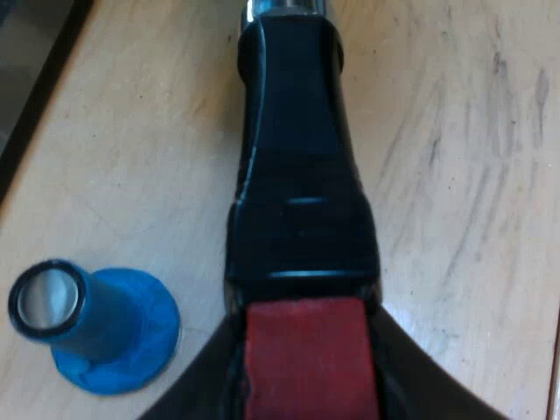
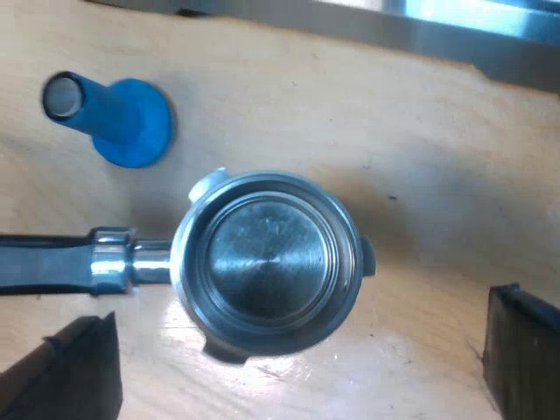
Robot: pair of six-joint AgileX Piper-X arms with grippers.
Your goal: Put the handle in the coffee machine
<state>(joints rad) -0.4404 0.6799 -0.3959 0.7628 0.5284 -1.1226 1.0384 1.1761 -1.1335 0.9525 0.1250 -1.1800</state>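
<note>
Left wrist view: my left gripper [image 1: 302, 350] is clamped on the holder [image 1: 297, 175] at the end of its handle. One black finger [image 1: 197, 385] lies against each side of the red end [image 1: 302, 372], and I see no gap between finger and handle. The dark handle runs straight away from the gripper to a bright metal collar [image 1: 284, 7]. Under it is the pale wooden table [image 1: 464, 175], marked with grey scuffs. I cannot tell from this angle whether the handle rests on the wood or is held clear of it. A blue tamper [image 1: 96, 328] stands on its broad base on the table, near the red end but apart from it.

Right wrist view: my right gripper [image 2: 297, 341] hangs over the holder's round metal basket [image 2: 267, 262], looking straight down into it. Its fingers [image 2: 79, 367] are spread wide, one to either side of the basket, touching nothing. The basket shows bare metal inside, with lugs at its rim. The tamper stands beyond the handle, well apart from the basket. A grey metal edge [image 2: 394, 31] borders the wood beyond the tamper; I cannot tell what it belongs to. The holder is held in my left gripper over the table.
</note>
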